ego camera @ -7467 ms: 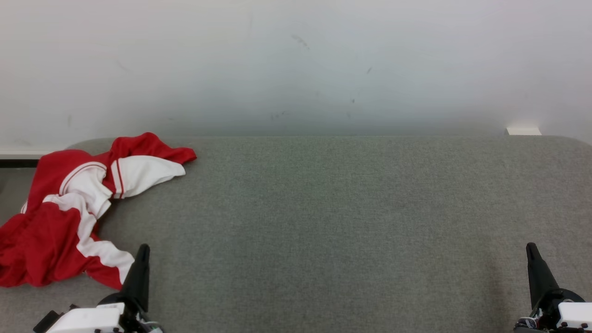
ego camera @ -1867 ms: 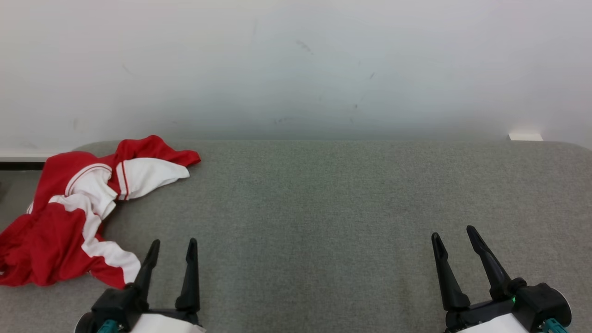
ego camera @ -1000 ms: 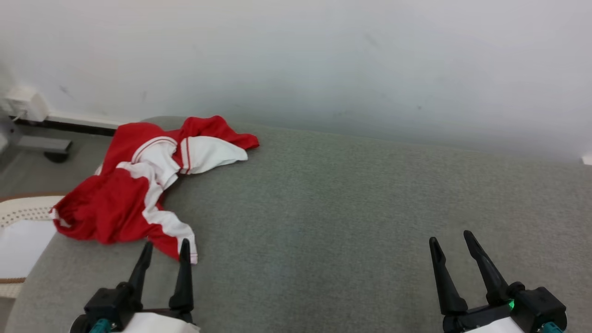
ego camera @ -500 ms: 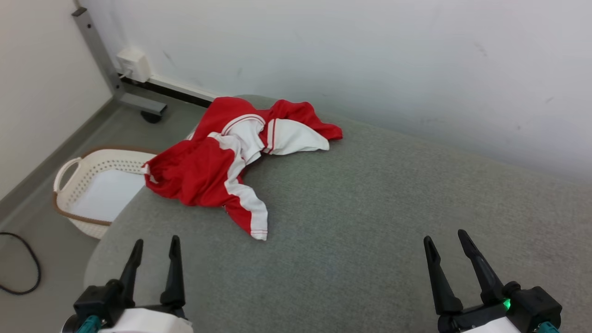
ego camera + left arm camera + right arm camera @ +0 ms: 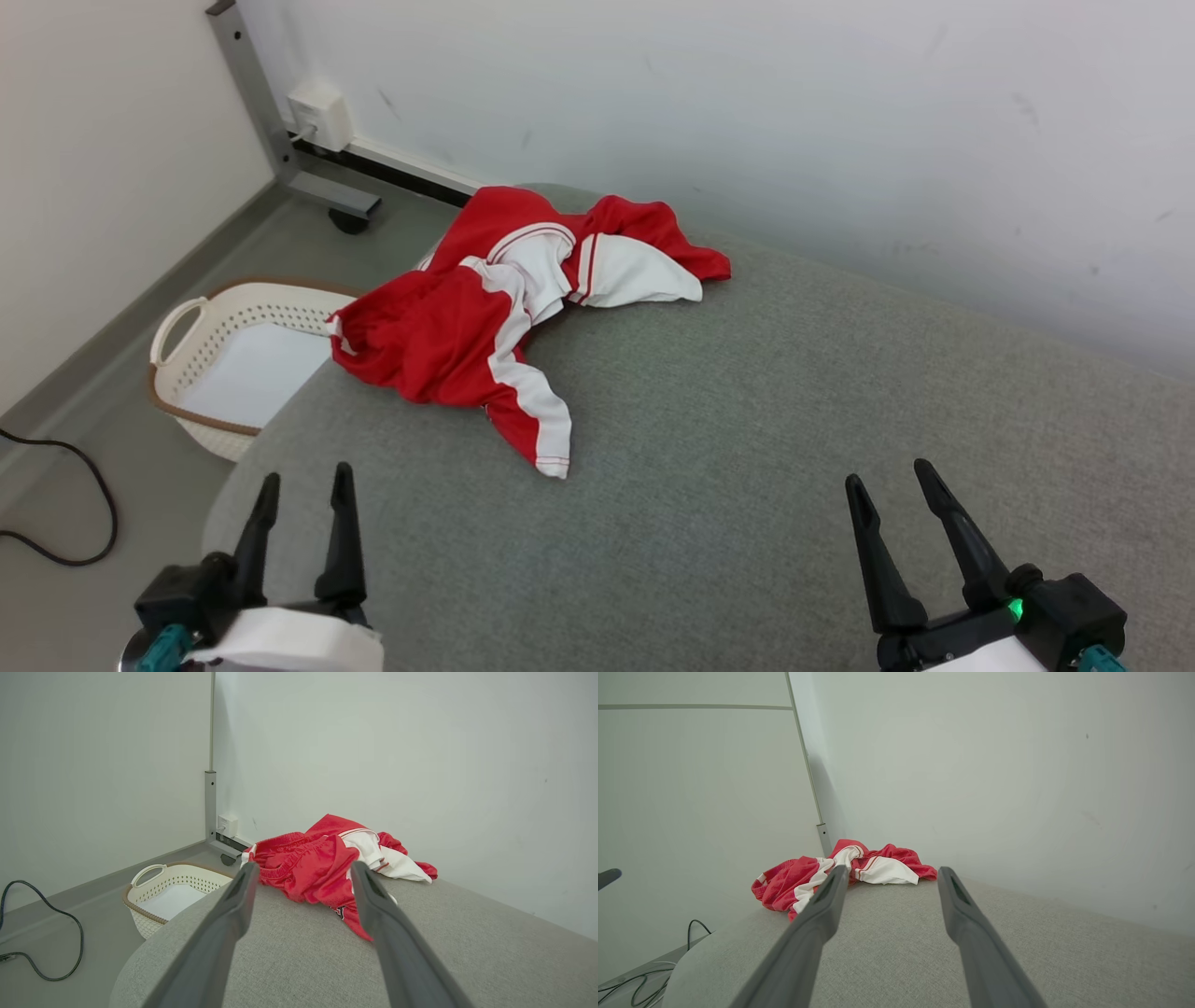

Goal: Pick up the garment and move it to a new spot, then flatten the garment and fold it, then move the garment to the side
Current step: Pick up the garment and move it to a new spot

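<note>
The left gripper sits at about 7 o'clock in the head view. Its two long dark fingers are spread apart with nothing between them, tips pointing close to 12 o'clock. A white wrist housing shows below its black base. The right gripper sits at about 5 o'clock, jaws equally wide and empty, tips leaning toward 11 o'clock. A small green light glows on its base. In each wrist view the fingers rise from 6 o'clock with a clear gap between them.

Bare lab-like test room: blank white walls, grey padded table, laundry basket, floor cable.
</note>
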Motion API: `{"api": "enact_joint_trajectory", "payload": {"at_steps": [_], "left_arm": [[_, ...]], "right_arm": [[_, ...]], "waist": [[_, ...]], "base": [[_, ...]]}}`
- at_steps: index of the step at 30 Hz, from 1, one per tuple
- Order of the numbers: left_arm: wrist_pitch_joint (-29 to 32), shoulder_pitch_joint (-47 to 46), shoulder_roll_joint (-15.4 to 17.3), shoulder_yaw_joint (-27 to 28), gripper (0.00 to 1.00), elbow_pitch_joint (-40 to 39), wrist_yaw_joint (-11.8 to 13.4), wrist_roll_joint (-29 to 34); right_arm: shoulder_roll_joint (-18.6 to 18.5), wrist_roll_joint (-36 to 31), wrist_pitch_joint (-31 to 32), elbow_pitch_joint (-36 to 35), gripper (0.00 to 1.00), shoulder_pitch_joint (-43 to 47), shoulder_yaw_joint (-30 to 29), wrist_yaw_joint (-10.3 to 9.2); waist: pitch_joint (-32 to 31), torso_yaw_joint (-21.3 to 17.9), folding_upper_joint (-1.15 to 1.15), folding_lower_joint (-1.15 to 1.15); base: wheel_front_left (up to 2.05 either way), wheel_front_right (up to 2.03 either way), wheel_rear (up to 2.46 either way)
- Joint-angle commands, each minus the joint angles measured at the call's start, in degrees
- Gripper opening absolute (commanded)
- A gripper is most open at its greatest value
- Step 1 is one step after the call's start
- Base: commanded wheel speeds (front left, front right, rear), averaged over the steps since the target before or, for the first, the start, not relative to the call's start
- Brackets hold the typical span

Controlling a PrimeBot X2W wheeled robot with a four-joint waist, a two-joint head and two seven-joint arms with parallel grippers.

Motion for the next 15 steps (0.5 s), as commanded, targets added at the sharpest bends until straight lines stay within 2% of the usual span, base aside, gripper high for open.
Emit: {"api": "enact_joint_trajectory", "payload": {"at_steps": [1, 8, 15], "left_arm": [[-0.04, -0.86, 0.28, 0.12, 1.00, 0.23, 0.00, -0.67], [-0.03, -7.25, 1.29, 1.27, 1.00, 4.73, -1.34, 0.59], [3.23, -17.31, 5.86, 3.05, 1.00, 14.08, -2.34, -2.58]], "right_arm": [[-0.48, 0.63, 0.04, -0.18, 1.00, -0.55, -0.04, -0.10], [-1.14, 0.16, 0.04, -1.89, 1.00, -2.63, 0.41, -0.10], [-1.47, 0.41, 0.05, -2.86, 1.00, -5.46, 1.44, -0.10]], "waist": [[0.20, -0.32, 0.00, 0.00], [3.82, -4.05, 0.00, 0.00], [8.18, -10.29, 0.00, 0.00]], "base": [[0.00, 0.00, 0.00], [0.00, 0.00, 0.00], [0.00, 0.00, 0.00]]}}
